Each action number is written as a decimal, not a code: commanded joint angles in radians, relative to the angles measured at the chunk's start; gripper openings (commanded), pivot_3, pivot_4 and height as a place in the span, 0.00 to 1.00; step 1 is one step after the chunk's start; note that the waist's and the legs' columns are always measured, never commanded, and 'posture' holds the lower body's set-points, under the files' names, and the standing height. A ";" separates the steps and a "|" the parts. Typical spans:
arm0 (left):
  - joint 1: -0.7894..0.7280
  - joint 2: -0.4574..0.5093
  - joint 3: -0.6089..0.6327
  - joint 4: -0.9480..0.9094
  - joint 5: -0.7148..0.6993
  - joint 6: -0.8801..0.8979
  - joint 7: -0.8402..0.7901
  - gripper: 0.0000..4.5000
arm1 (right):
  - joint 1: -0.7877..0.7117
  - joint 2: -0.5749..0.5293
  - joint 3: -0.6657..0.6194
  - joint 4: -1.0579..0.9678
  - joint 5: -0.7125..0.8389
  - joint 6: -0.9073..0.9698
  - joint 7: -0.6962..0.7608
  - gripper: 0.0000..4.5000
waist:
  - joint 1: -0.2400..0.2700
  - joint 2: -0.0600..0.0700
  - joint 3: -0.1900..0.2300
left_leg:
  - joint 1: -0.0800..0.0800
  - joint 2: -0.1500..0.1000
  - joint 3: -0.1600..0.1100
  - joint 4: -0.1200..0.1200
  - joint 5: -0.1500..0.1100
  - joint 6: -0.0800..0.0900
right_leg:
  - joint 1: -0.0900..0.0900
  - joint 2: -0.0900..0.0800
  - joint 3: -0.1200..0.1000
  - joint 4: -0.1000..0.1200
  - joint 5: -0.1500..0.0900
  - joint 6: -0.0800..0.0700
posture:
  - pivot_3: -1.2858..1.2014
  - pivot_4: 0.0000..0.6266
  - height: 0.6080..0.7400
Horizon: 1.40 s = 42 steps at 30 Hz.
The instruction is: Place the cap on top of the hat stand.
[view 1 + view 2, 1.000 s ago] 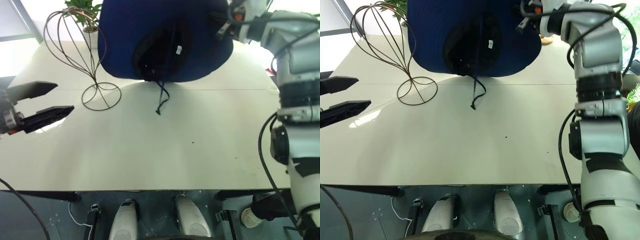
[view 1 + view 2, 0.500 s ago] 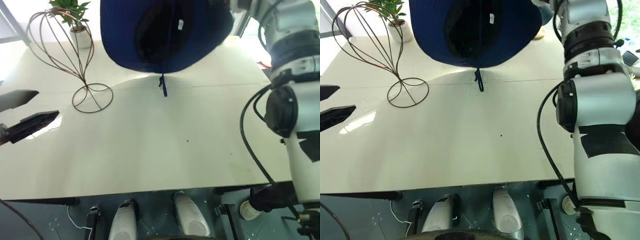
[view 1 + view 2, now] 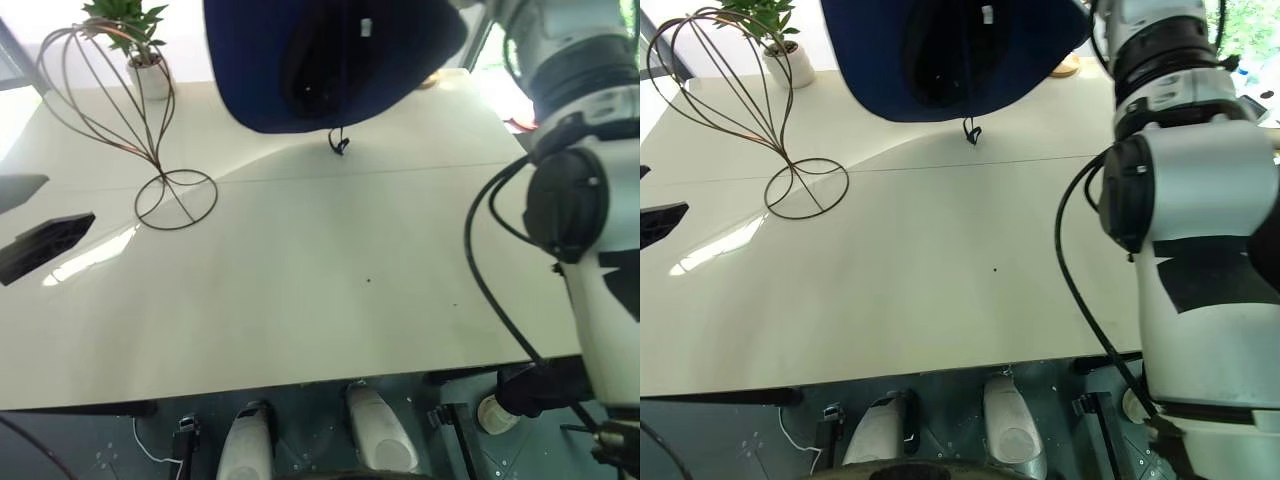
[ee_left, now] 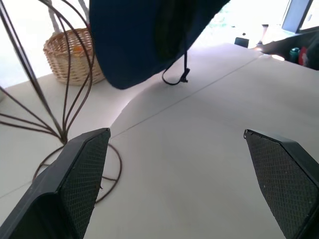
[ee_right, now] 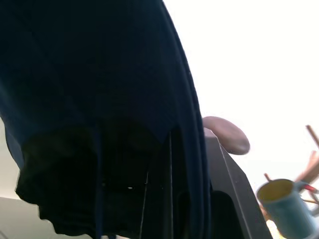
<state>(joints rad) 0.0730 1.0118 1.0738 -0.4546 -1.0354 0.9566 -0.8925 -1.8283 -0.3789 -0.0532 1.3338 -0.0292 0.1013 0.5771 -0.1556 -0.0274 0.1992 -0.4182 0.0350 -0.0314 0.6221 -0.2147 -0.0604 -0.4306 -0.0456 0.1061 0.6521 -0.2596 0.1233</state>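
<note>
One floppy cap (image 3: 300,60) hangs from my right claw (image 5: 199,164), clenched on its brim; left claw (image 4: 184,169) released; soft, light.

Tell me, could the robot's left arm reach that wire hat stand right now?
Probably yes. The left gripper hangs open beside the hat stand, with bare table between them; the cap is held higher up.

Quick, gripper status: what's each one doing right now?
Left gripper: open, holding nothing, above the table.
Right gripper: shut on the cap, held up in the air, not on the hat stand.
</note>
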 commanded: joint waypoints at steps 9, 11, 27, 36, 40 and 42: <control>0.013 -0.049 0.011 -0.064 -0.051 -0.033 0.062 1.00 | -0.141 0.081 -0.078 0.009 -0.005 -0.015 -0.165 0.00 | 0.001 0.000 0.000 | -0.002 0.000 0.000 -0.002 0.000 0.000 | -0.001 -0.001 0.000 -0.002 0.000 0.000 | 0.52 0.24 1.00; 0.034 -0.066 0.028 -0.086 -0.063 -0.030 0.075 1.00 | -0.150 0.088 -0.099 0.013 0.004 -0.011 -0.189 0.00 | 0.001 0.000 0.000 | -0.002 -0.001 0.000 -0.002 0.000 0.000 | -0.001 -0.001 0.000 -0.002 0.000 0.000 | 0.52 0.24 1.00; 0.097 -0.094 0.034 -0.125 -0.132 -0.073 0.155 1.00 | -0.169 0.116 -0.108 0.024 -0.052 -0.009 -0.250 0.00 | 0.004 -0.001 -0.001 | -0.003 -0.001 -0.001 0.001 0.000 0.000 | 0.000 -0.001 -0.001 -0.003 -0.002 -0.003 | 0.52 0.24 1.00; 0.083 -0.071 -0.023 -0.100 -0.132 -0.102 0.157 1.00 | -0.109 0.054 -0.129 0.025 -0.053 0.057 -0.221 0.00 | -0.001 0.000 0.000 | -0.003 -0.001 -0.001 0.000 0.000 0.000 | -0.001 -0.001 -0.001 -0.002 0.000 0.000 | 0.52 0.24 1.00; 0.064 -0.054 -0.050 -0.082 -0.124 -0.110 0.152 1.00 | -0.108 0.058 -0.199 0.023 0.011 0.094 -0.218 0.00 | -0.001 0.000 0.000 | -0.003 -0.001 -0.001 -0.001 0.000 0.000 | -0.002 0.000 -0.001 -0.001 0.000 0.000 | 0.52 0.24 1.00; 0.057 -0.049 -0.058 -0.075 -0.125 -0.113 0.151 1.00 | -0.117 0.070 -0.255 0.021 0.065 0.104 -0.203 0.00 | 0.000 0.000 0.000 | -0.003 -0.001 -0.001 -0.001 0.000 0.000 | -0.002 -0.001 -0.001 -0.001 0.000 0.000 | 0.52 0.24 1.00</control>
<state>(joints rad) 0.1407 0.9458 1.0055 -0.5287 -1.1632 0.8643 -0.7380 -1.9033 -0.3122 -0.2620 1.3809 -0.0179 0.2118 0.3639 -0.1558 -0.0272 0.1994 -0.4209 0.0344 -0.0324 0.6210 -0.2146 -0.0605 -0.4321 -0.0462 0.1053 0.6511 -0.2594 0.1233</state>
